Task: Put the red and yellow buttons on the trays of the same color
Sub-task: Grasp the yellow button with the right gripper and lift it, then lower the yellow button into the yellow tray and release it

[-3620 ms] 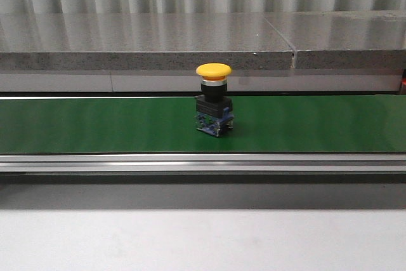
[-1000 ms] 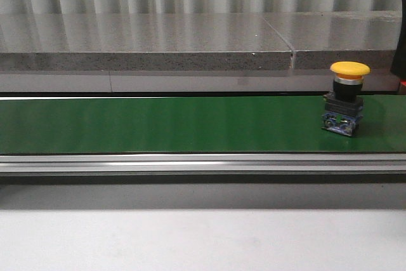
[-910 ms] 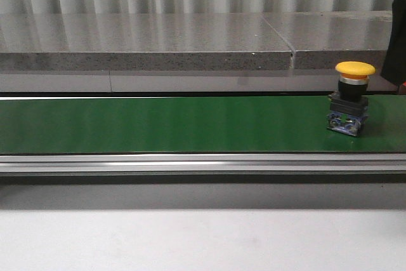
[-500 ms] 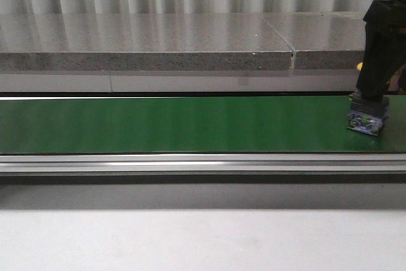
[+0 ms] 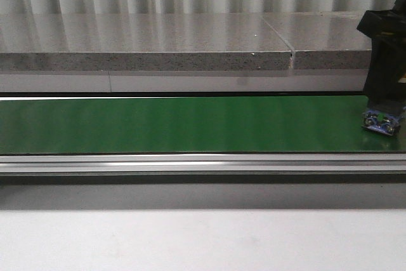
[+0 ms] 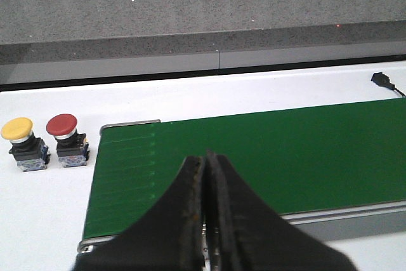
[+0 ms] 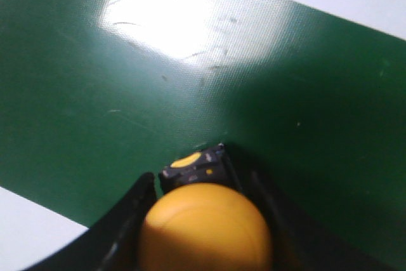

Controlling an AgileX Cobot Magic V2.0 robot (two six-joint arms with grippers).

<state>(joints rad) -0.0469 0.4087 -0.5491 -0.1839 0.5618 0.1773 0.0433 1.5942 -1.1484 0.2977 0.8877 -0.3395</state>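
straddling the yellow button [image 7: 204,230] (on the green belt [image 5: 190,124]), right hand [image 7: 203,220] spread, contact unclear.

The right gripper [image 5: 384,103] is black and has a blocky, angular housing in the front view. Its body is matte and shows flat faces with hard edges; no markings can be read on it. In the right wrist view the right gripper [image 7: 203,220] shows two black fingers with smooth, slightly shiny inner sides. The left gripper [image 6: 205,220] is also black. Its two fingers [image 6: 181,220] are wide at the base and become narrow to thin tips. Their inner edges look worn, with small pale and brownish scratches along them.
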